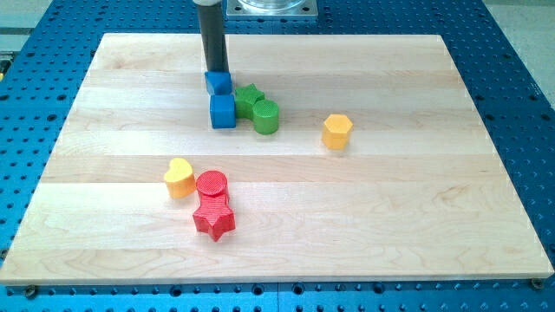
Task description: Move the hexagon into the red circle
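A yellow hexagon block point(336, 131) lies alone at the view's right of centre. A red circle block point(212, 184) lies lower left of centre, touching a red star block point(214, 216) below it and a yellow heart block point(179, 178) at its left. My tip point(215, 73) is at the view's top, touching the top edge of a small blue block point(218, 83). It is far to the upper left of the hexagon.
A blue cube block point(223, 111) lies just below the small blue block. A green star block point(249, 100) and a green cylinder block point(266, 116) touch it at its right. The wooden board point(434, 217) lies on a blue perforated table.
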Controlling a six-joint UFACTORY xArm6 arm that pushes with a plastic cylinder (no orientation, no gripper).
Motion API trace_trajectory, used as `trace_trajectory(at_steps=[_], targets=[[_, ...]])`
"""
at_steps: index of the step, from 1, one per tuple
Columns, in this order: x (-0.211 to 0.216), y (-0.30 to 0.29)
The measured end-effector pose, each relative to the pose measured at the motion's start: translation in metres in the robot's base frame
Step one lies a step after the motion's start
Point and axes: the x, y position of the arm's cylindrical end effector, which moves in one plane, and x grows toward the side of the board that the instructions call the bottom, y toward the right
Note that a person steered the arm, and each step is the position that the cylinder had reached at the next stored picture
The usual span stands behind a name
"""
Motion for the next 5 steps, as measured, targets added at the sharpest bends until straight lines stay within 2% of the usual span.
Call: trace_trajectory(at_steps=[3,5], targets=[[0.004,-0.021],[0.094,-0.080]])
